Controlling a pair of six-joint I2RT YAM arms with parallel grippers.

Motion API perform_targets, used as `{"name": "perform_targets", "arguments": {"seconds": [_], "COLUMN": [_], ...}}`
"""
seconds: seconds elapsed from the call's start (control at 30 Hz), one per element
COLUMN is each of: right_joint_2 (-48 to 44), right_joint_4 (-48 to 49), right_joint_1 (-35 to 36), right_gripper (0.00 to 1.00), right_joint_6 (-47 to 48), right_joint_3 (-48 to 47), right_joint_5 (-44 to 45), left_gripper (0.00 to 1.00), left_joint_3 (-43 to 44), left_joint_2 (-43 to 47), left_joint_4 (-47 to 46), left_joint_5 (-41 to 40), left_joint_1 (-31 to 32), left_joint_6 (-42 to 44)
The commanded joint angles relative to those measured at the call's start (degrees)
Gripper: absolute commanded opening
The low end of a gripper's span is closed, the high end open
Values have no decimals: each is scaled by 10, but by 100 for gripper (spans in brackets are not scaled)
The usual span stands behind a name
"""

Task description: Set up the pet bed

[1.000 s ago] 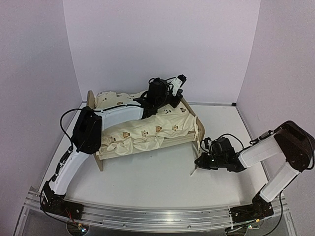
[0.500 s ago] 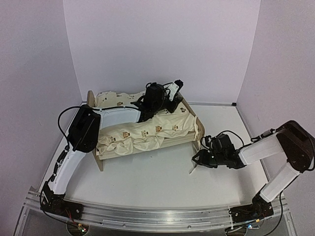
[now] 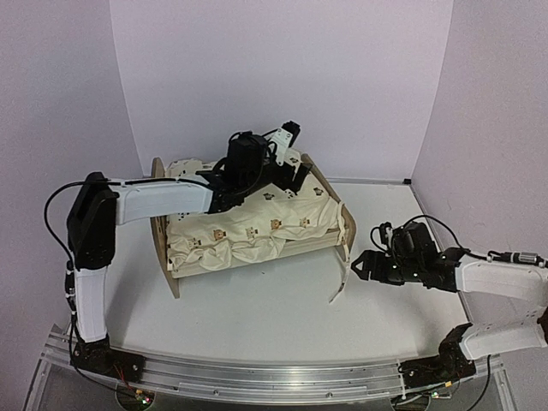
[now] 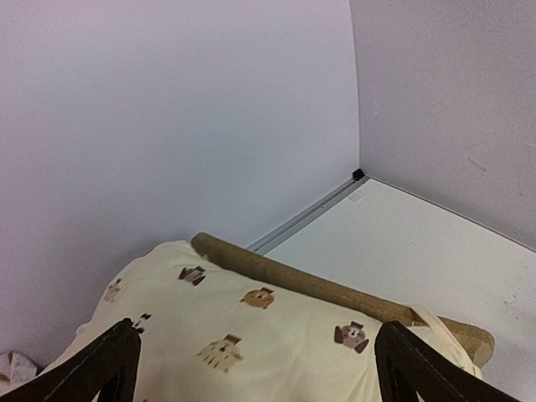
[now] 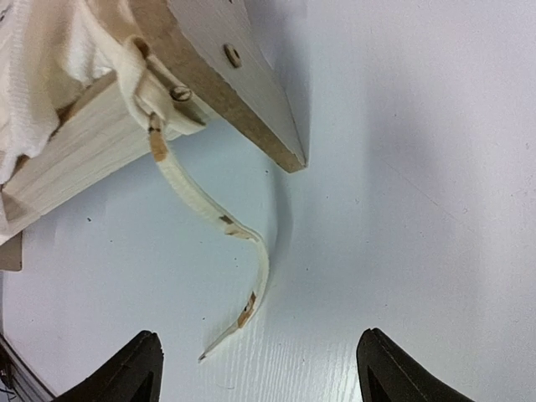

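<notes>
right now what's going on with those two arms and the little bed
A small wooden pet bed is being set up on the table. A cream animal-print quilt lies over it. The left pincer hovers open above the quilt near the bed's far right corner, holding nothing. The right pincer, also open, sits low by the bed's right end, facing a loose cream strap that trails from the frame.

Pale lilac walls enclose a white tabletop.
</notes>
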State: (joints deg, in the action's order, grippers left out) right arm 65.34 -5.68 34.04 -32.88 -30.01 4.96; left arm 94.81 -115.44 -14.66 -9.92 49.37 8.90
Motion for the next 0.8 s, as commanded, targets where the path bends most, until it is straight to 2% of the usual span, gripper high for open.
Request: {"name": "perform_targets", "arguments": {"seconds": [0.0, 0.13, 0.27, 0.4, 0.5, 0.6, 0.77], "right_joint_2": [-20, -3, 47, 128, 193, 269, 389], "right_joint_4": [-55, -64, -61, -63, -64, -64, -65], "right_joint_1": [0, 7, 51, 138, 200, 240, 276], "right_gripper": [80, 78, 76, 76, 76, 76, 76], "right_joint_6": [46, 71, 100, 164, 197, 229, 279], "right_joint_3": [-63, -134, -208, -292, -353, -426, -542], "right_joint_5": [-38, -114, -149, -135, -116, -122, -125], "left_gripper": [99, 99, 99, 96, 93, 95, 97], "left_joint_3": [-87, -132, -206, -295, -322, -336, -388], "left_joint_2": [100, 164, 248, 364, 424, 471, 551], "left_joint_4": [6, 95, 142, 180, 231, 298, 349], "left_joint_5": [-85, -122, -141, -147, -160, -190, -256], "left_joint_1": [-7, -8, -7, -7, -7, -7, -7], "left_joint_6": [-69, -132, -181, -234, -261, -294, -320]}}
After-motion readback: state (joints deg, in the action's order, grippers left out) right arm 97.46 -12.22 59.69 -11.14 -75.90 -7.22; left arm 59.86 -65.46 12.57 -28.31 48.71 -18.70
